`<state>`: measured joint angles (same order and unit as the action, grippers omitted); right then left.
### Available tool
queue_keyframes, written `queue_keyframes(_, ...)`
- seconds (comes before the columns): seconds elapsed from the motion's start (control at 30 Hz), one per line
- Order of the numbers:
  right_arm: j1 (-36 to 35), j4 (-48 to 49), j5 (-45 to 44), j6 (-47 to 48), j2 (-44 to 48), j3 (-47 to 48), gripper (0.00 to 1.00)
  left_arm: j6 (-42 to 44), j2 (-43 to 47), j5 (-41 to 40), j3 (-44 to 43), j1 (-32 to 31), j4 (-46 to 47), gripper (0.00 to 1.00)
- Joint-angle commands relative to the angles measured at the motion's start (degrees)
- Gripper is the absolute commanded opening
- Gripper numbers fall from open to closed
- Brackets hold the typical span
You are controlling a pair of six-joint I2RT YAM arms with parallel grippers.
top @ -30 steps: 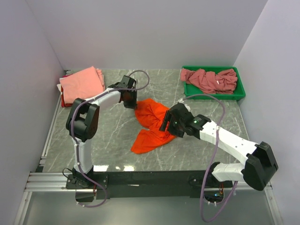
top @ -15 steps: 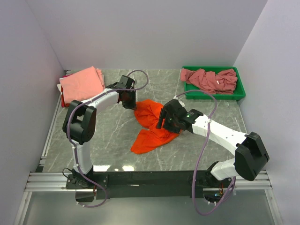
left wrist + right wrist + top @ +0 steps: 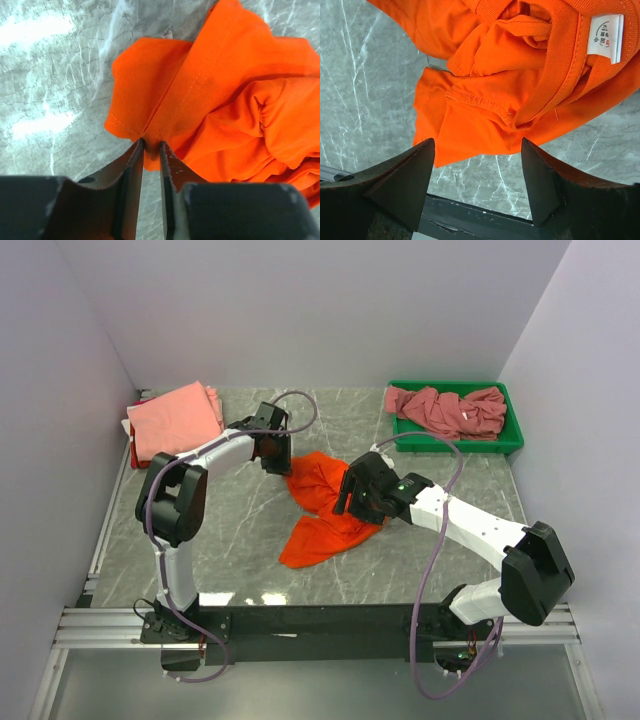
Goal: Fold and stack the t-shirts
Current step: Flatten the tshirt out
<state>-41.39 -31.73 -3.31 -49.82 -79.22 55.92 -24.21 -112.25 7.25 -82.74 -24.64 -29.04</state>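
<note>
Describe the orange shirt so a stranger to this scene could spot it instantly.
Start at the middle of the grey marble table, between the green bin far right and the folded salmon-pink shirt far left. The bright orange t-shirt lies crumpled there, the only vivid orange cloth.

- We see a bright orange cloth t-shirt (image 3: 320, 505), its small sewn label (image 3: 605, 32) white.
- A salmon-pink folded shirt (image 3: 175, 418).
- Dusty rose crumpled shirts (image 3: 445, 410); their rectangular plastic bin (image 3: 460, 447) green.
- A grey marble tabletop (image 3: 240, 530), white-veined.
</note>
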Motion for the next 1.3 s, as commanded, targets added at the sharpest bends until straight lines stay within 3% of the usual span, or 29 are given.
queue_keyframes(0.0,-0.45,0.26,0.15,0.34,-0.06,0.94,0.76,0.74,-0.52,0.05,-1.81,-0.32,-0.41,0.24)
queue_keyframes(0.33,-0.45,0.08,0.67,0.52,-0.85,1.3,0.76,1.7,1.94,-4.08,-2.69,-0.32,-2.34,0.23)
queue_keyframes(0.53,-0.45,0.0,0.76,0.69,-1.29,1.73,0.76,2.15,0.8,-2.77,-3.3,-0.23,-2.43,0.05)
queue_keyframes(0.6,-0.45,0.0,0.85,0.69,-1.29,1.65,0.76,2.15,0.8,-2.76,-3.3,-0.23,-2.25,0.04)
queue_keyframes(0.7,-0.45,0.08,0.85,0.43,-1.2,1.3,0.76,2.32,0.8,-3.81,-3.66,-0.23,-2.6,0.11)
queue_keyframes(0.83,-0.54,0.26,1.11,0.43,-1.11,1.21,0.76,2.23,0.54,-4.7,-3.48,-0.14,-2.08,0.33)
queue_keyframes(0.93,-0.45,0.26,1.11,0.34,-0.85,0.95,0.76,2.15,-0.34,-4.61,-3.39,-0.14,-1.46,0.39)
queue_keyframes(1.27,-0.54,0.17,1.03,-0.01,-0.23,0.33,0.76,2.06,-3.06,-1.18,-4.09,-0.14,0.3,0.4)
